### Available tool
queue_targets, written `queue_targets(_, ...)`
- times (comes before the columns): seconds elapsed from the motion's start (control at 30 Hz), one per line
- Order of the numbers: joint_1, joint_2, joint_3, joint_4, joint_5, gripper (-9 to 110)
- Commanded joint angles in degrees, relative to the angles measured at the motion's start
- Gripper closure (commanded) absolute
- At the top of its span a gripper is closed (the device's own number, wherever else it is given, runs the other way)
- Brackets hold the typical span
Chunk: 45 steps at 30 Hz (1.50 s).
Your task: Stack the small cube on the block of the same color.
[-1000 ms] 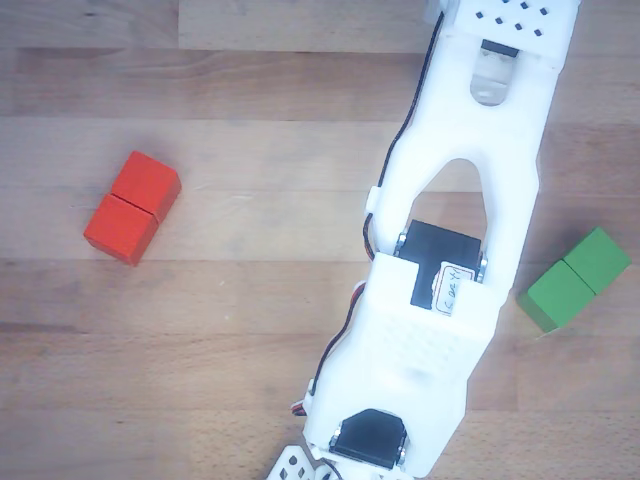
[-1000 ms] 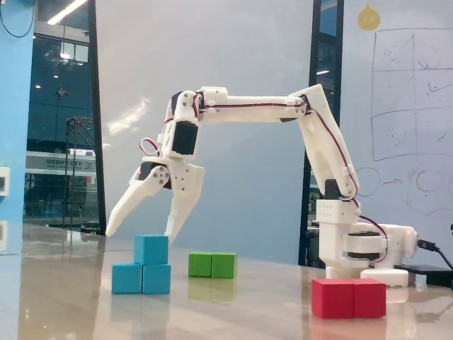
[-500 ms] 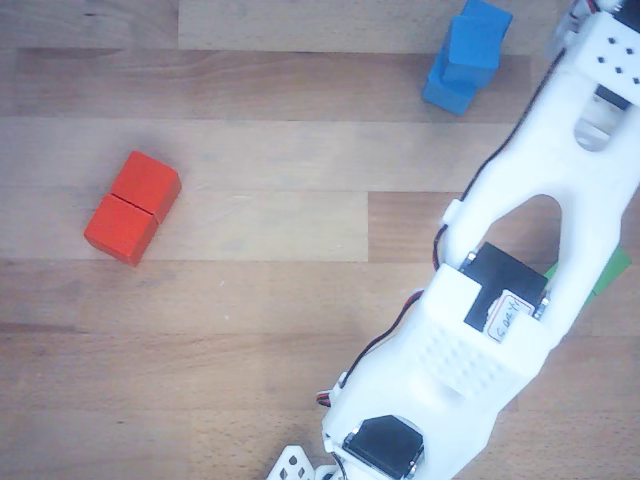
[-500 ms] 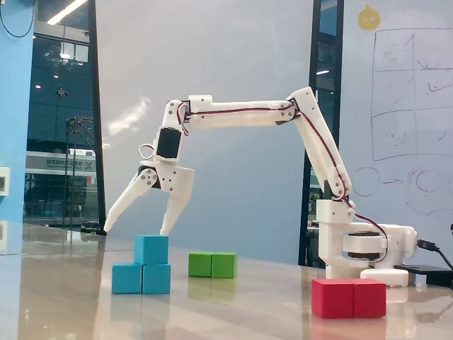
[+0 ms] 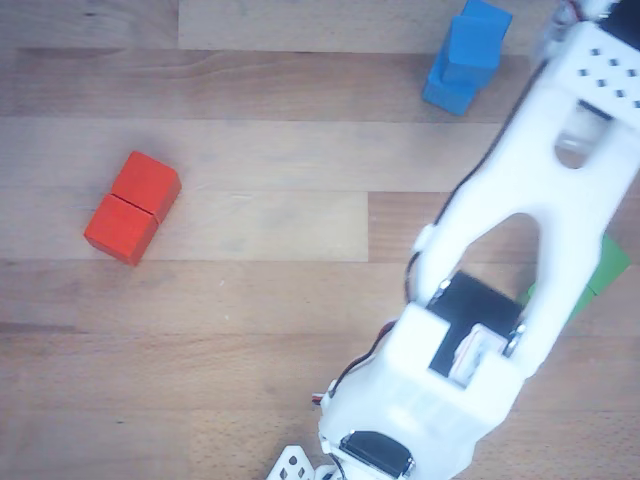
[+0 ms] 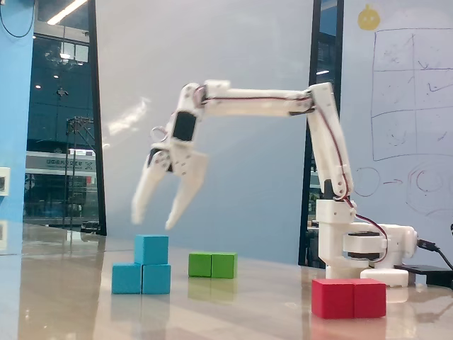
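The small light-blue cube [image 6: 151, 249] sits on top of a side-by-side pair of blue cubes, over its right half in the fixed view. Both show in the other view at the top right, the cube [image 5: 479, 36] above the pair [image 5: 450, 88]. My gripper [image 6: 157, 214] hangs open and empty in the air just above the cube, fingers spread and pointing down. In the other view only the white arm [image 5: 540, 230] shows; the fingertips are out of frame.
A side-by-side pair of red cubes lies at the left of the other view and at the front right of the fixed view [image 6: 349, 297]. A side-by-side pair of green cubes lies behind the blue one; the arm partly hides it [image 5: 606, 268]. The arm's base [image 6: 357, 244] stands at right.
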Motion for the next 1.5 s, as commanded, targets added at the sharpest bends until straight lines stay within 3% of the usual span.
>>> queue_targets(0.0, -6.5, 19.86, 9.49, -3.43, 0.26, 102)
queue_targets(0.37, -19.86, 53.61, 48.34, -17.75, 0.26, 94)
queue_targets(0.73, -27.07, 88.51, 81.04, -19.07, 0.26, 94)
queue_targets(1.1, -26.54, 107.05, 93.16, -18.81, 0.26, 94)
queue_targets(1.47, -26.54, 109.25, 94.83, -18.81, 0.26, 94)
